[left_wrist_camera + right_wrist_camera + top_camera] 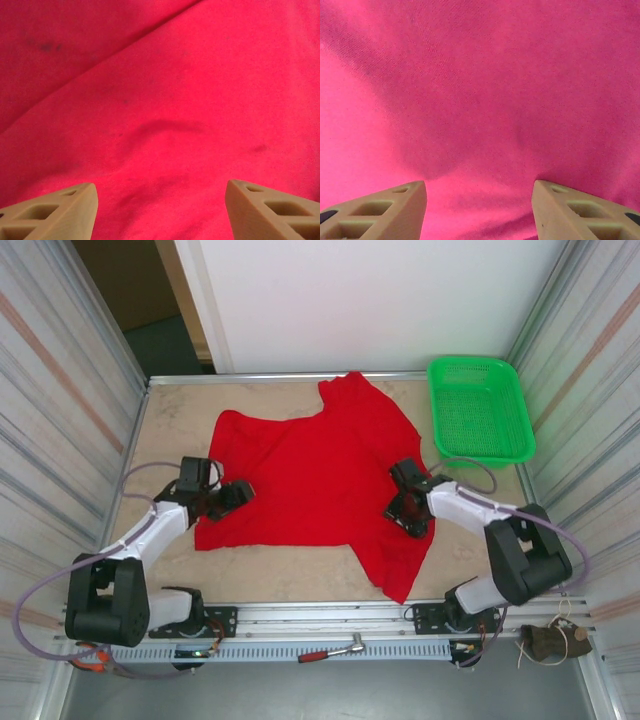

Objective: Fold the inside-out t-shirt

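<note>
From above, the left gripper (226, 498) sits at the left edge of the inside-out t-shirt (310, 475), which lies spread across the middle of the table (168, 425), one sleeve reaching the far edge and another the near right. The left wrist view adds what the overhead cannot: the left gripper (160, 189) has its tan fingers (65, 210) spread apart, with creased red cloth (165, 90) beneath and nothing pinched. The right gripper (406, 506) rests on the shirt's right side; its own camera shows the jaws of that gripper (479, 186) likewise parted over smooth fabric (480, 90). A green basket (478, 363) stands far right, apart from the shirt.
</note>
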Available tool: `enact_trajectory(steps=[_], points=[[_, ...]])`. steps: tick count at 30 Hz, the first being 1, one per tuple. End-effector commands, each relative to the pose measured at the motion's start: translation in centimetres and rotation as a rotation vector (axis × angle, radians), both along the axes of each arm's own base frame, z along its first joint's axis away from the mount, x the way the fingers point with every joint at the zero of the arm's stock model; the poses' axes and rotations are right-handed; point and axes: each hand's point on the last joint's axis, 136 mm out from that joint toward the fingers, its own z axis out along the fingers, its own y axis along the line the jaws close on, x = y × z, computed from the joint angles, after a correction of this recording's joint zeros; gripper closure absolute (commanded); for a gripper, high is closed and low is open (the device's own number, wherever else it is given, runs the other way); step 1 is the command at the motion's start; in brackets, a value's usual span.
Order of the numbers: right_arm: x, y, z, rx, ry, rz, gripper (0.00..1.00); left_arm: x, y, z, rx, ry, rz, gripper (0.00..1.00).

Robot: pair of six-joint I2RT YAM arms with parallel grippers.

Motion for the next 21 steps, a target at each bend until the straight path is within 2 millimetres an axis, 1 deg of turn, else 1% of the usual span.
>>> enact_trajectory(steps=[1,4,6,7,8,9,10,12,13,15,16,17,19,21], points=[[-3.9,-2.4,-1.1,-0.057,0.083,-0.132,0.42,-0.7,0.2,-1.4,-0.011,0.015,0.039,0.32],[-5.9,-3.6,-0.9,-0.073,0.091,-0.177,0.41,-2.6,0.3,-2.7,-0.015,0.052,0.06,0.32],[-6.7,-4.1,-0.5,-0.068,0.08,-0.198,0.41,-3.6,0.5,-2.5,-0.022,0.051,0.075,0.32],[-6.8,-4.2,0.0,-0.06,0.066,-0.206,0.41,-3.8,0.6,-1.9,-0.023,0.035,0.083,0.32],[-6.6,-4.1,0.6,-0.043,0.04,-0.198,0.41,-3.6,0.9,-0.7,-0.018,0.002,0.095,0.31],[-6.1,-3.8,1.5,-0.024,0.006,-0.183,0.41,-3.3,1.2,0.5,-0.003,-0.036,0.102,0.31],[-5.3,-3.4,2.5,-0.006,-0.036,-0.154,0.41,-2.5,1.6,2.2,0.023,-0.089,0.104,0.3],[-2.9,-2.3,5.2,0.026,-0.124,-0.086,0.41,-0.4,2.4,5.5,0.074,-0.182,0.101,0.27],[-1.6,-1.7,6.6,0.024,-0.159,-0.02,0.41,1.1,2.7,7.0,0.092,-0.218,0.085,0.27],[1.2,-0.6,9.0,0.018,-0.202,0.07,0.41,4.3,3.2,8.9,0.133,-0.249,0.05,0.27],[2.6,0.0,10.1,0.002,-0.218,0.117,0.41,6.4,3.2,9.6,0.171,-0.269,0.007,0.27],[4.1,0.7,10.9,-0.006,-0.233,0.164,0.41,8.4,3.2,10.2,0.214,-0.279,-0.033,0.27],[6.7,2.0,11.5,-0.002,-0.237,0.229,0.41,12.4,3.0,10.1,0.286,-0.26,-0.122,0.28],[9.1,3.1,11.3,0.015,-0.234,0.265,0.41,15.9,3.0,9.6,0.373,-0.228,-0.195,0.29]])
